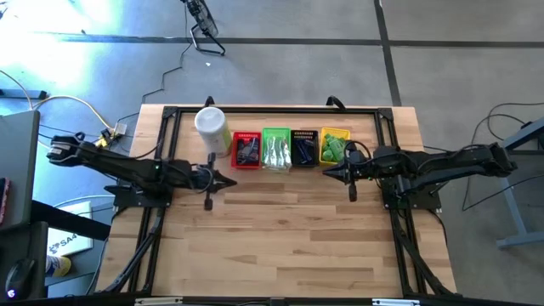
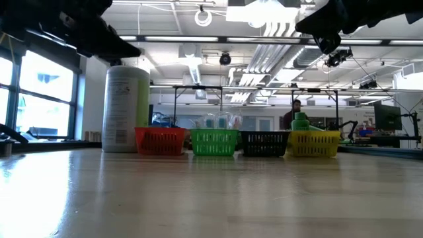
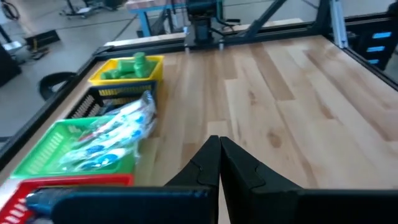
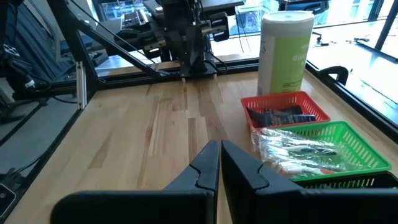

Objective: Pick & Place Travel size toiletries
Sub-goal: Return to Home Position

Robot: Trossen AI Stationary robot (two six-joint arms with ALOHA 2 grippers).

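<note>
Homing step, sorting looks done. Left gripper (image 1: 229, 181) and right gripper (image 1: 327, 174) are both pressed together, empty, tips facing each other. Toiletries (image 1: 333, 150) sit in bins (image 1: 276, 130) just beyond both tips. Next: arms only need parking, nothing to grab.

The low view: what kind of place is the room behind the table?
Probably a robotics lab or open workshop: exposed ceiling ducts, another black-framed rig and a person at work.

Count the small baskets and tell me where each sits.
4, in one row along the far edge of the table: the red basket beside the white canister, then the green basket, the black basket, the yellow basket.
</note>
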